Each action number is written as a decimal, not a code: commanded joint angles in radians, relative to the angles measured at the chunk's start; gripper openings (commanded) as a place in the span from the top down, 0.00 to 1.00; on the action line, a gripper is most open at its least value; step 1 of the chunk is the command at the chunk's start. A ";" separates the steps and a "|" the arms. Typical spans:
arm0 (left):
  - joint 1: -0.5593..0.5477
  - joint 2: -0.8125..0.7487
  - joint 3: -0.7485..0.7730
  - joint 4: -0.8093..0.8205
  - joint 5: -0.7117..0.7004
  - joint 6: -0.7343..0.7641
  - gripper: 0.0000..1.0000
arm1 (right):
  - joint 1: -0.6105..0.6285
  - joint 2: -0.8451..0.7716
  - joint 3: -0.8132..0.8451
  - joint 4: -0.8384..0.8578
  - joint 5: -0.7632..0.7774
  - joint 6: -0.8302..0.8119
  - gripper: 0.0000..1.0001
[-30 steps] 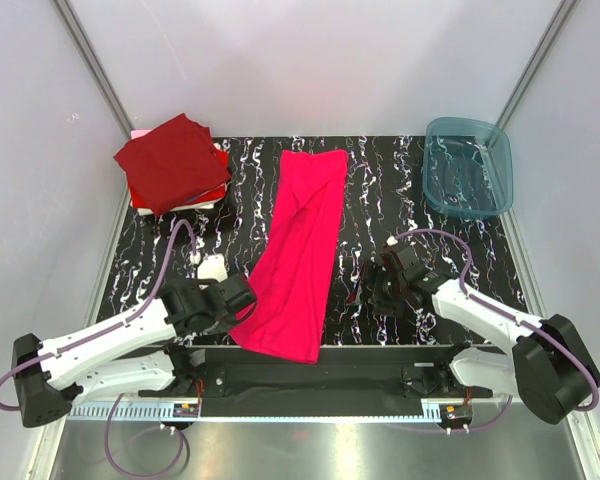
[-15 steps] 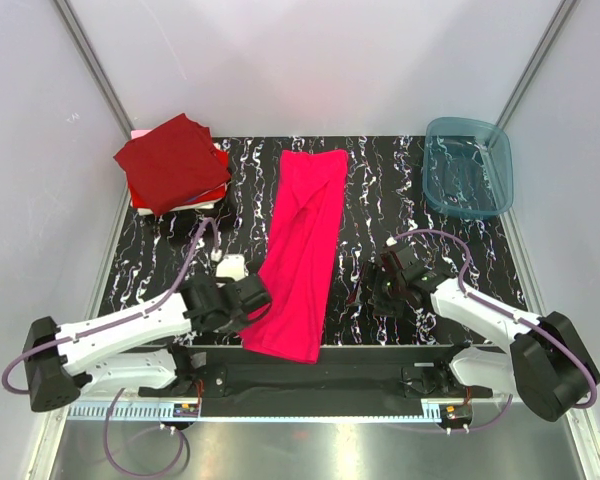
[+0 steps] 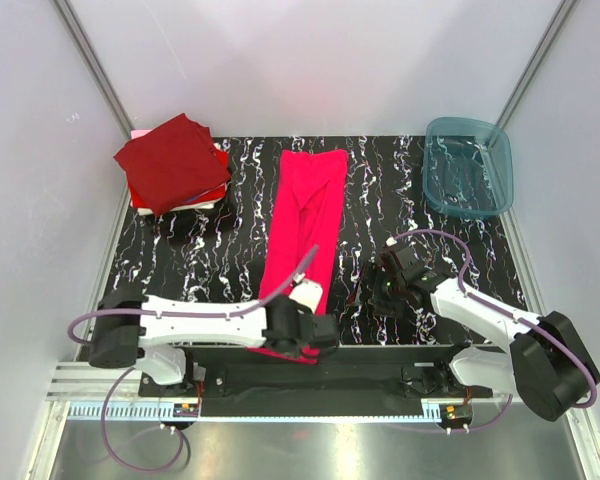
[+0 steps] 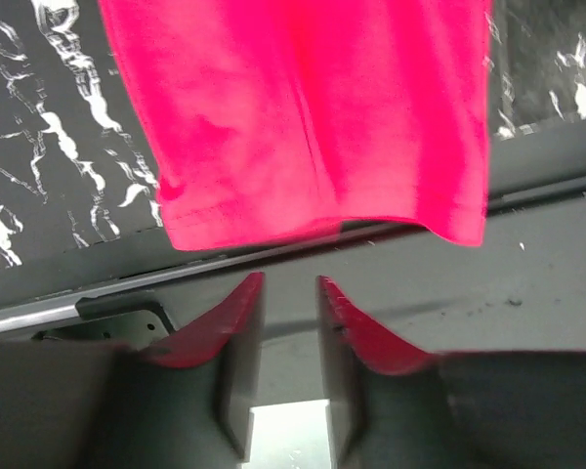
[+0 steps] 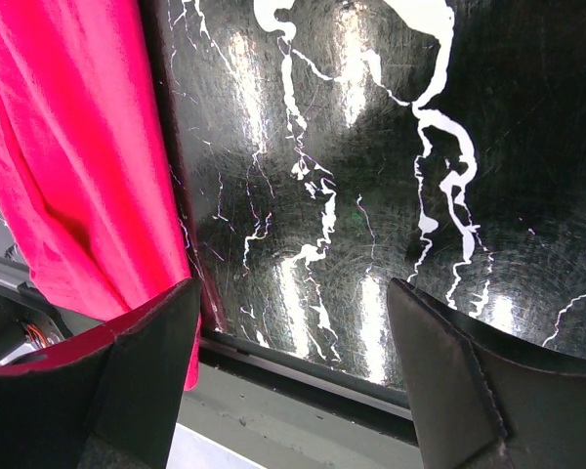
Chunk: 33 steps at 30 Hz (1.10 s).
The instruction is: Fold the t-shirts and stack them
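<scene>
Left arm [image 3: 210, 312] now at near hem of pink t-shirt [image 3: 305, 215], jaws narrowly apart

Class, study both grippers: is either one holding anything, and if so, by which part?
Nothing is held. The left gripper, barely open, is empty just short of the pink t-shirt hem; the right gripper is open above the table.

- Left arm [image 3: 200, 318]: rounded white link shells, black joint housings, and a black shoulder block at the near left.
- Right arm [image 3: 480, 312]: the same white shells and black joints, with a bulky black shoulder block at the near right.
- Thin purple cable [image 3: 432, 232]: one runs in loops along each arm.
- Left end effector [image 4: 291, 285]: two dark wedge-shaped fingers, tinged red along their edges.
- Right end effector [image 5: 293, 303]: two broad, matte dark grey fingers with angled tips.
</scene>
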 commanded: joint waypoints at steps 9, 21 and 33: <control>0.039 -0.233 -0.107 0.005 -0.034 -0.091 0.45 | 0.040 -0.062 -0.022 0.071 -0.130 0.095 0.22; 0.434 -0.605 -0.460 0.255 0.237 -0.010 0.44 | 0.243 0.163 0.102 0.177 -0.081 0.195 0.21; 0.435 -0.574 -0.483 0.313 0.254 -0.001 0.45 | 0.068 0.518 0.756 -0.179 0.183 -0.145 0.27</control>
